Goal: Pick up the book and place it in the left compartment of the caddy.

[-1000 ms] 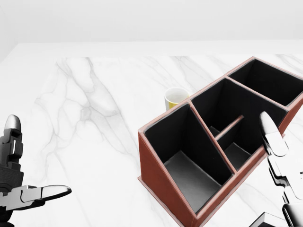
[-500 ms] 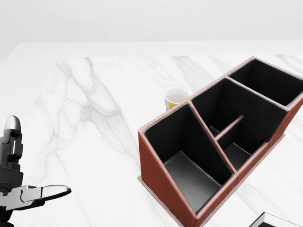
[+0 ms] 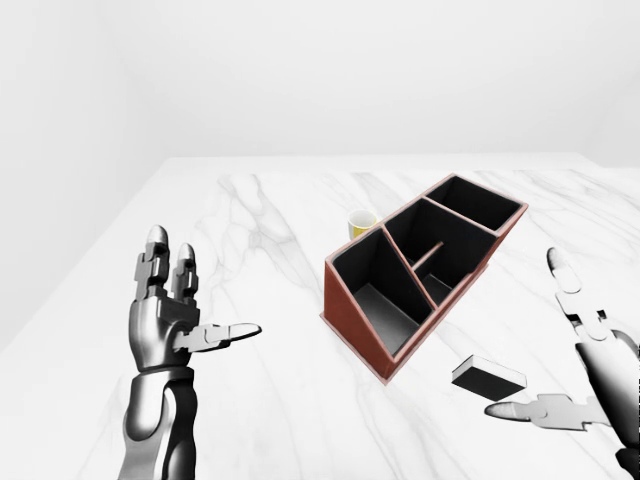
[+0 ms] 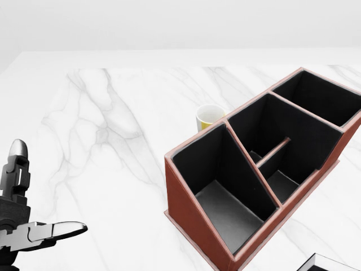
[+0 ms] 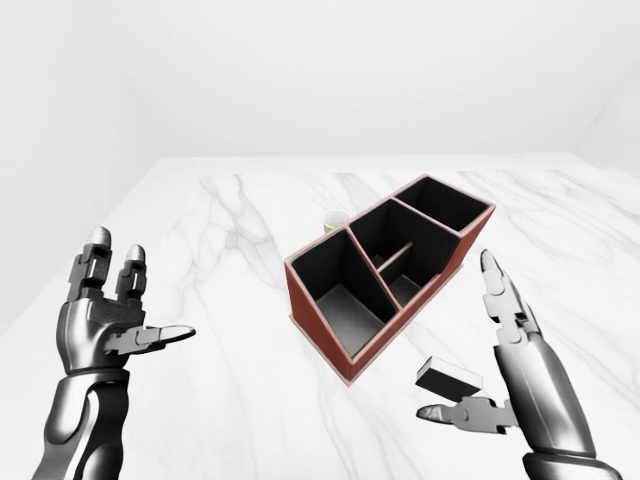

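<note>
Right hand (image 5: 510,375) gone, book (image 4: 326,263) cropped

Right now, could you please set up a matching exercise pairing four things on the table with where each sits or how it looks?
Things:
1. book
2. cup
3. caddy
4. left hand

Descriptions:
A. yellow, just beyond the caddy's top-left edge in the head view
B. open, raised, holding nothing
C. red-brown outside, black compartments, all empty
D. dark, lying flat on the marble beside the open right hand

Pairs: 1-D, 2-A, 3-C, 4-B
</note>
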